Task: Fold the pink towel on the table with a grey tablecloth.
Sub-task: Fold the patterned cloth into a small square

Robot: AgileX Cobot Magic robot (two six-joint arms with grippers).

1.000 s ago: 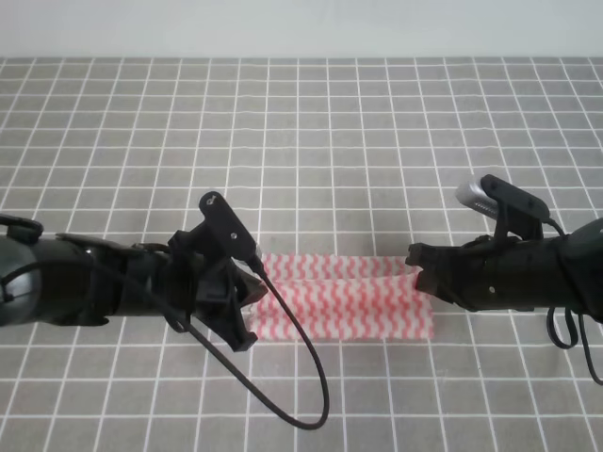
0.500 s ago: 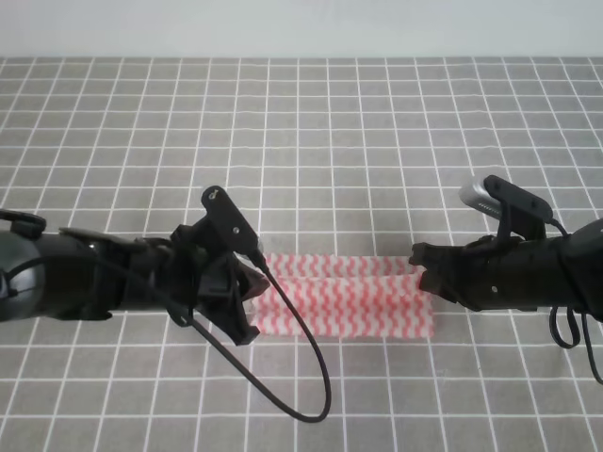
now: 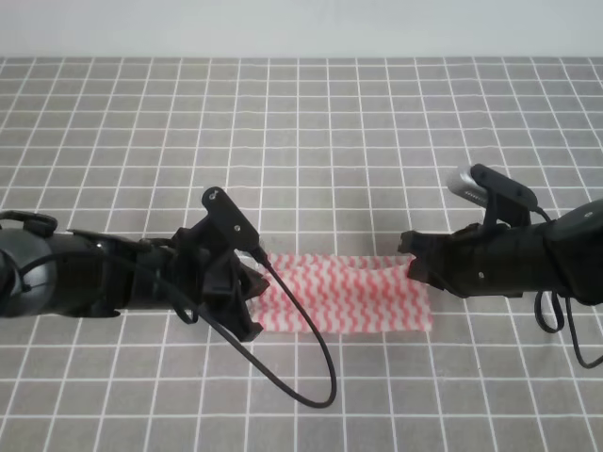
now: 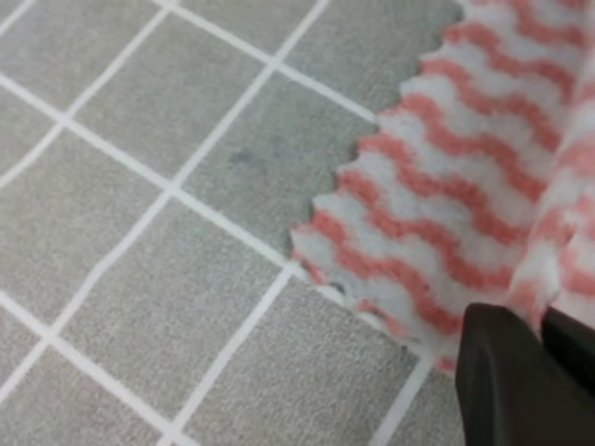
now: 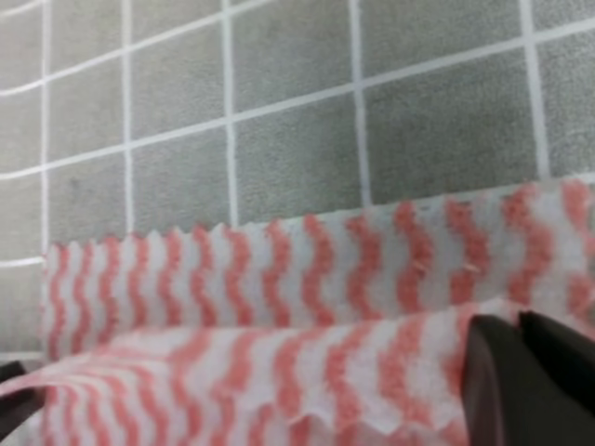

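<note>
Pink towel (image 3: 344,294), zigzag-striped and scalloped, lay folded lengthwise near the surface's (image 3: 311,141) middle, long axis left-right; we had both fingers, left (image 3: 251,292) and right (image 3: 412,264), clenched on its ends.

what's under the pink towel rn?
Only the table with a grey tablecloth shows around the pink towel. Both end effectors, left and right, pinch its ends. Anything beneath the folded layers is covered.

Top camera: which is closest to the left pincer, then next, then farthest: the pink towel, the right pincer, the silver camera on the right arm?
1. pink towel: at the left pincer
2. right pincer: towel's right end
3. silver camera: farther right, higher
</note>
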